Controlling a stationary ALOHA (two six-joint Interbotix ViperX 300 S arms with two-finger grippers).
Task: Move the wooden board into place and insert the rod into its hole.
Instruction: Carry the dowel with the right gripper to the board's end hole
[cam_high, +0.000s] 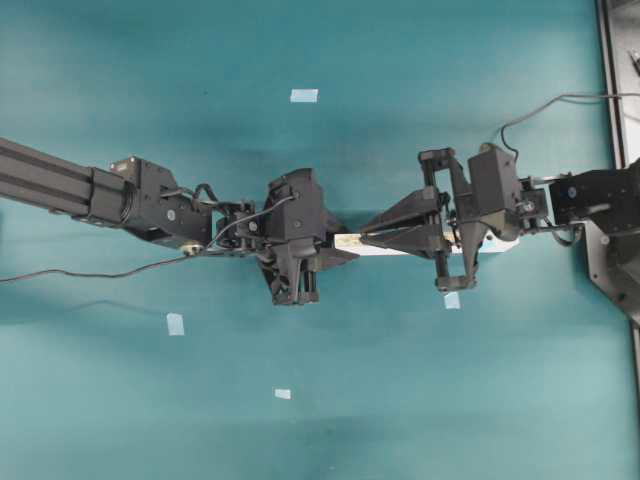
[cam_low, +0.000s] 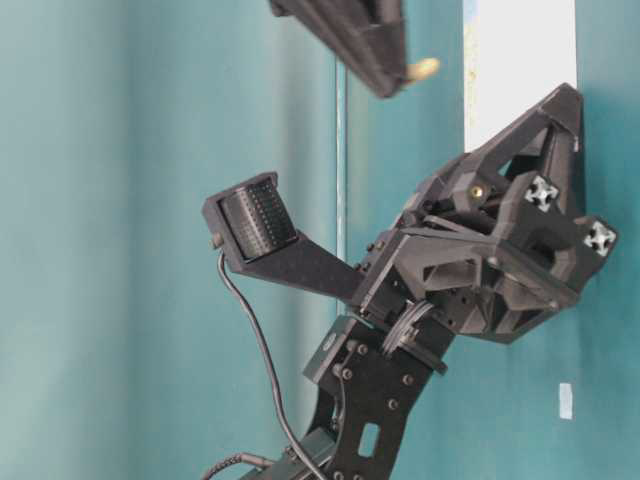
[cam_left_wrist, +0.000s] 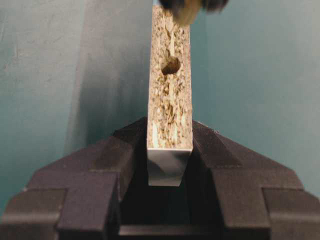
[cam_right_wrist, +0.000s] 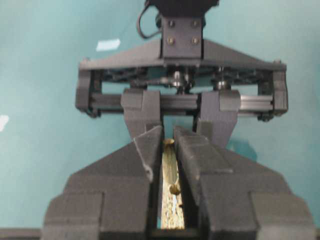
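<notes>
The wooden board (cam_left_wrist: 170, 100) stands on edge between the two arms over the teal counter (cam_high: 400, 400), clamped at one end by the left claw (cam_left_wrist: 169, 155), its raw top edge showing a dark hole (cam_left_wrist: 170, 65). The right claw (cam_right_wrist: 168, 145) pinches the rod (cam_low: 422, 68) just above that edge, short of the hole.

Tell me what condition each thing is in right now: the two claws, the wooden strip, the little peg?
left gripper: shut on the wooden board, clamping its end.
wooden board: held on edge, rough narrow face toward the left wrist camera, hole empty.
right gripper: shut on the rod, over the board.
rod: pinched at the fingertips, not yet in the hole.
tape squares: lying flat on the table, untouched.
</notes>
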